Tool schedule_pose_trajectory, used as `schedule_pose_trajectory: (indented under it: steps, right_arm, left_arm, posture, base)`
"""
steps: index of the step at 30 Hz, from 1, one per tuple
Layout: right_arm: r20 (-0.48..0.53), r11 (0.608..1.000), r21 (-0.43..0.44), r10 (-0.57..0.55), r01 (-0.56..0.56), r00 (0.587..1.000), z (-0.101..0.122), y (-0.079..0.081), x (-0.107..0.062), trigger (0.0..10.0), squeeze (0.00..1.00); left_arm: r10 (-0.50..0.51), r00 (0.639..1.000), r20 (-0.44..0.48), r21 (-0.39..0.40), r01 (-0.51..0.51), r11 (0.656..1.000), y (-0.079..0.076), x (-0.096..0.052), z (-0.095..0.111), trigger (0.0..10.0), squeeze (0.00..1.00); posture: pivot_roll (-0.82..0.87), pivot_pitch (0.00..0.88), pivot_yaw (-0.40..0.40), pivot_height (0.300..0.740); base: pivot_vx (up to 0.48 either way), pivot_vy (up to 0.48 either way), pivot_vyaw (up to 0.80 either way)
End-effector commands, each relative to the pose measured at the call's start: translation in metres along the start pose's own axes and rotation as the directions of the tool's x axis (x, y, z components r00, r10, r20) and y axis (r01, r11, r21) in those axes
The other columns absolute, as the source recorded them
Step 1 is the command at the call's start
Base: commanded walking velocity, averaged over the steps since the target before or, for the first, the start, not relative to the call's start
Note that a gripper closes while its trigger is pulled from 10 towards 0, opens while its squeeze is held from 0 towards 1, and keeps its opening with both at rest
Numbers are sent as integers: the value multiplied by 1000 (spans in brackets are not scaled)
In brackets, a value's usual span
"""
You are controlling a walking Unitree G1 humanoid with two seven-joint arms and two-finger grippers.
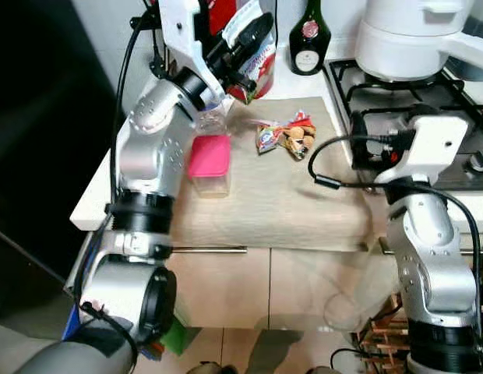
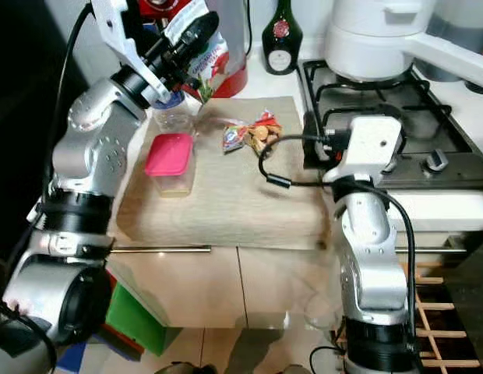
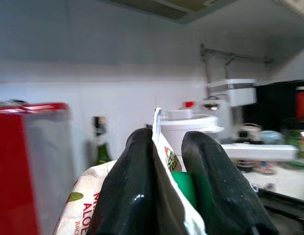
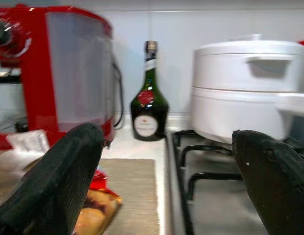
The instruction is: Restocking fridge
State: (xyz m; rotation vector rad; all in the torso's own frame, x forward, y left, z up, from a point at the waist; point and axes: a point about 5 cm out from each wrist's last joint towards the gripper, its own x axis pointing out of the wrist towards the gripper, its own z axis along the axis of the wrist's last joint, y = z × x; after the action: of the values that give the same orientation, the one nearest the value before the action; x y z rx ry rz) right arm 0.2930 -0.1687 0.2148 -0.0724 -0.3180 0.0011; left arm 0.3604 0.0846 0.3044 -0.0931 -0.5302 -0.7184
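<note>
My left gripper [image 1: 253, 35] is raised over the back of the counter, shut on the top fold of a white juice carton [image 1: 262, 67] with red and green print. In the left wrist view both black fingers [image 3: 127, 186] pinch the carton's top edge [image 3: 160, 139]. My right gripper [image 4: 166, 142] is open with nothing between its fingers, held low by the stove's left edge [image 1: 343, 101] and pointing at the back wall. A pink-lidded container [image 1: 209, 160] and a colourful snack packet [image 1: 287, 134] lie on the beige mat [image 1: 280, 195].
A dark green bottle [image 1: 308, 37] stands at the back by the wall. A white pot [image 1: 405, 39] sits on the gas stove [image 1: 428, 97]. A red appliance [image 4: 68, 73] stands at the back left. A clear plastic bottle with a blue cap is behind the pink container.
</note>
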Motion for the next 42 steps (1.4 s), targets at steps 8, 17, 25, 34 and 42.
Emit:
schedule_pose_trajectory:
  steps: [8, 17, 25, 34, 42]
  right_arm:
    - [47, 999, -21, 27, -26, 999, 2, 12, 9, 10000, 43]
    - [52, 1000, -13, 29, -29, 998, -2, 17, 9, 10000, 43]
    - [51, 1000, -16, 26, -25, 998, -4, 16, 8, 10000, 43]
    - [45, 999, -18, 31, -30, 998, -5, 16, 7, 10000, 39]
    - [40, 999, -17, 36, -35, 999, -7, 17, 6, 10000, 43]
  left_arm:
    - [81, 997, -14, 65, -80, 995, -14, -7, -4, 10000, 0]
    - [100, 994, -35, 92, -97, 991, -16, -7, -6, 10000, 0]
    - [101, 994, -40, 96, -96, 991, -17, -5, -6, 10000, 0]
    - [91, 995, -37, 96, -88, 992, -18, -5, -5, 10000, 0]
    - [91, 995, -43, 91, -87, 992, -18, -7, -6, 10000, 0]
  posture:
    - [-74, 0, 75, 740]
    - [-74, 0, 83, 740]
    - [-82, 0, 84, 740]
    - [-82, 0, 84, 740]
    - [-82, 0, 87, 740]
  base:
    - [0, 0, 0]
    - [-214, 0, 0]
    - [-273, 0, 0]
    - [-255, 0, 0]
    - [-265, 0, 0]
